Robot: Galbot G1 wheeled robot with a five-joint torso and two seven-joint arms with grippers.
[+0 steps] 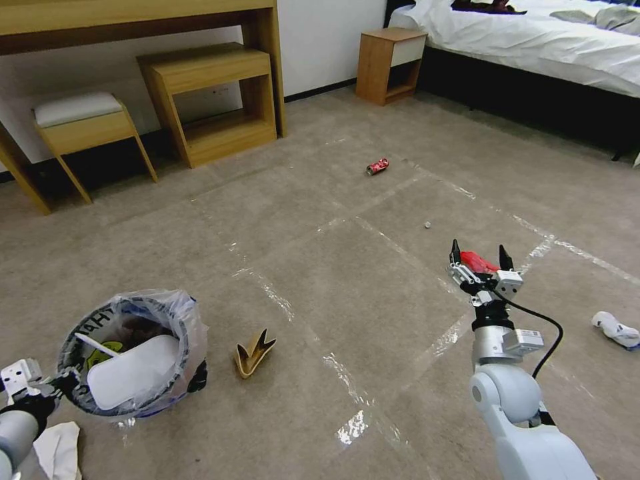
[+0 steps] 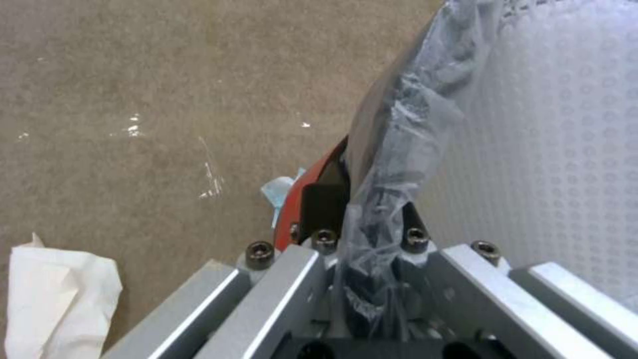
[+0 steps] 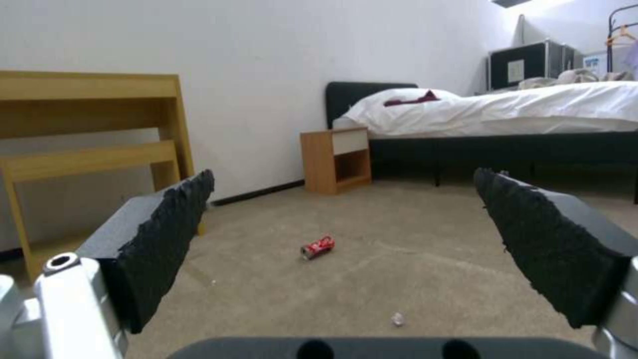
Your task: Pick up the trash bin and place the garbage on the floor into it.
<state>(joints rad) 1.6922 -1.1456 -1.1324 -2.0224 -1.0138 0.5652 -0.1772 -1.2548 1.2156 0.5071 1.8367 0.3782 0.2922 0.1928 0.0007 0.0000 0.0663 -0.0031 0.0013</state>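
The trash bin, lined with a crinkly clear bag, hangs low at my left with a flat white slipper inside. My left gripper is shut on its near rim; the left wrist view shows the left gripper clamping rim and bag over the red side. My right gripper is open low over the floor, with a red scrap between its fingers in the head view. The right gripper holds nothing. Garbage on the carpet: a tan carton, a crushed red can, a white tissue.
Another white tissue lies under my left arm. A tiny white scrap sits beyond the right gripper. A wooden desk and stool line the far wall, with a nightstand and bed at the back right.
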